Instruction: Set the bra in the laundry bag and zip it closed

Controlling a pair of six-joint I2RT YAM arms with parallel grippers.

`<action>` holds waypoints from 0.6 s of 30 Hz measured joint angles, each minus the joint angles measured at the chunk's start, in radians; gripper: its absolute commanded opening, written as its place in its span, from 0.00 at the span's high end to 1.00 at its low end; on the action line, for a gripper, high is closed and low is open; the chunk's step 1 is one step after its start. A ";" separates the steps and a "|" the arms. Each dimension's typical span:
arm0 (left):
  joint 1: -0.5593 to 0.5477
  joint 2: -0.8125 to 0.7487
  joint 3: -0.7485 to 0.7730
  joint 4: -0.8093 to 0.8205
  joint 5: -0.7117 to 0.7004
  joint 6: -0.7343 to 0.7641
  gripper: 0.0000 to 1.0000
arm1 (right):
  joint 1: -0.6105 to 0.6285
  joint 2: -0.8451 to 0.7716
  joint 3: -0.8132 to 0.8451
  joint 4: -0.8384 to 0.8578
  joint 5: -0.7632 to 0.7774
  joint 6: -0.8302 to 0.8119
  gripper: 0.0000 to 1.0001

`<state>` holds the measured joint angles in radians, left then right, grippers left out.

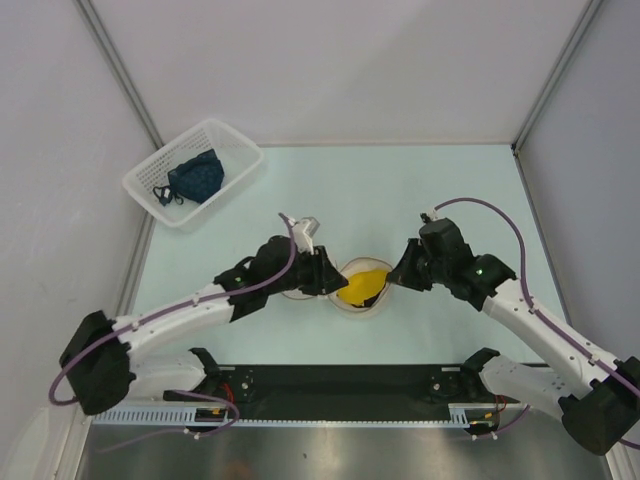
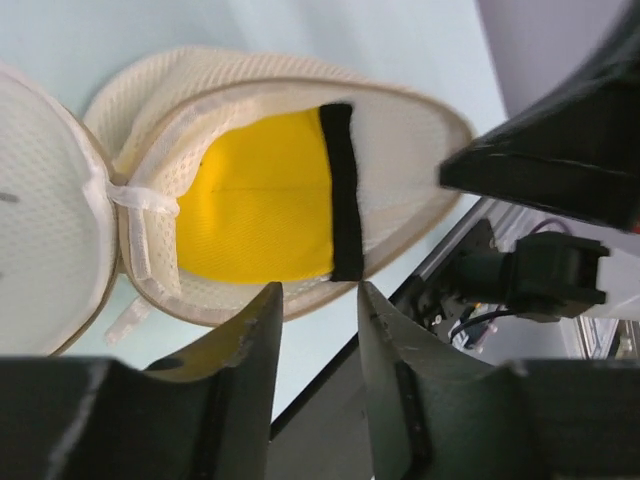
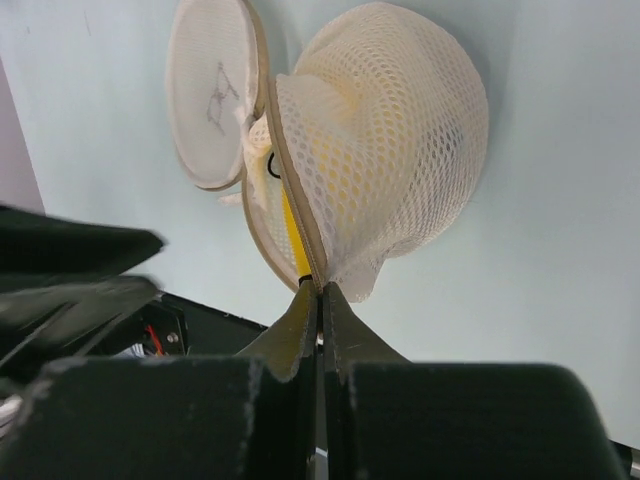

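The laundry bag [image 1: 350, 306] stands open with its mouth up between my two grippers, cream mesh with a tan rim. The yellow bra [image 1: 362, 285] is inside it. In the left wrist view the bra [image 2: 260, 195] fills the opening of the bag [image 2: 400, 130], with a black strip along its right edge. The round lid [image 3: 212, 95] with the dark bra drawing hangs open beside the bag [image 3: 400, 130]. My right gripper [image 3: 318, 290] is shut on the bag's rim; in the top view it [image 1: 392, 280] is at the bag's right side. My left gripper [image 2: 318, 300] is open and empty, just off the rim, at the bag's left side [image 1: 335, 283].
A white slatted basket [image 1: 240, 138] stands at the back left with a dark blue garment [image 1: 195, 178] in it. The black base rail [image 1: 340, 385] runs along the near edge. Grey walls close in the left, back and right.
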<state>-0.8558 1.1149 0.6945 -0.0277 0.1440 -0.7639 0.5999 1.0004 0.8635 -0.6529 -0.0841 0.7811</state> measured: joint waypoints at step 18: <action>-0.124 0.473 0.054 0.265 0.098 -0.020 0.56 | -0.026 -0.023 0.076 -0.061 -0.029 -0.008 1.00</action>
<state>-0.9802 1.5883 0.7483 0.2375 0.2424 -0.7837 0.5735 0.9771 0.9394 -0.7143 -0.1127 0.7727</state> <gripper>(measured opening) 0.258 0.012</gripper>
